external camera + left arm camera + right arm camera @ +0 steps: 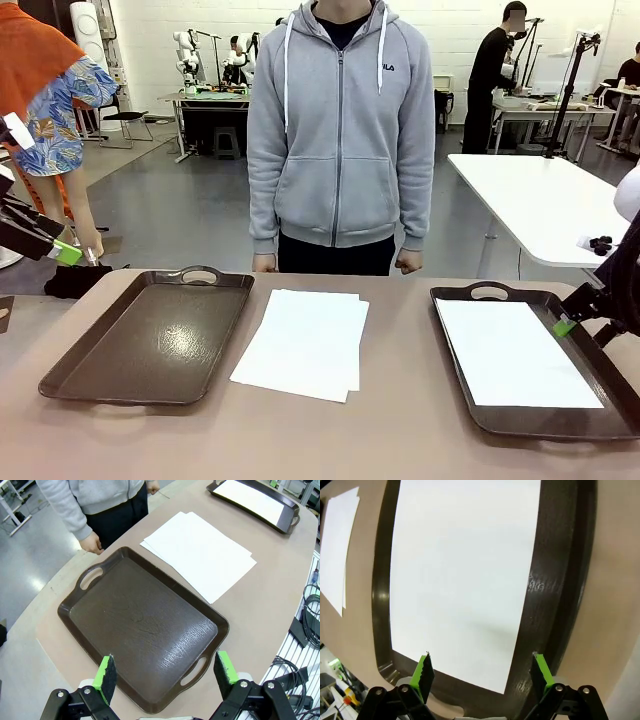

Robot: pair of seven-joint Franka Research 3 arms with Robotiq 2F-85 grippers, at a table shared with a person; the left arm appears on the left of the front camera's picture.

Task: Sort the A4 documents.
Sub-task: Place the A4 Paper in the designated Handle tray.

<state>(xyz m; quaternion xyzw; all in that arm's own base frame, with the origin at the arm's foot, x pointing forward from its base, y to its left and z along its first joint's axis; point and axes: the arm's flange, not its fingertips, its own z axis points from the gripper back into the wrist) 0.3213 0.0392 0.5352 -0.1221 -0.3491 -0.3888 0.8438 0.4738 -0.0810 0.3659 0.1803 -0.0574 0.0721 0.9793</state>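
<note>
A small stack of A4 documents [305, 342] lies on the table's middle between two brown trays, also seen from the left wrist as white sheets [200, 552]. One more white sheet [515, 352] lies flat in the right tray [455, 300]. The left tray [150, 340] holds nothing. My left gripper [166, 672] hangs open out past the left tray's [140, 630] outer side. My right gripper [483, 672] stands open above the sheet [462, 575] in the right tray [555, 595]. In the front view the left gripper [60, 250] sits at the far left edge and the right gripper [566, 325] over the right tray's rim.
A person in a grey hoodie [340, 130] stands at the table's far edge, hands [92, 542] hanging by the rim. Cables [310, 615] run beside the table on the robot's side. Bare tabletop lies in front of the stack.
</note>
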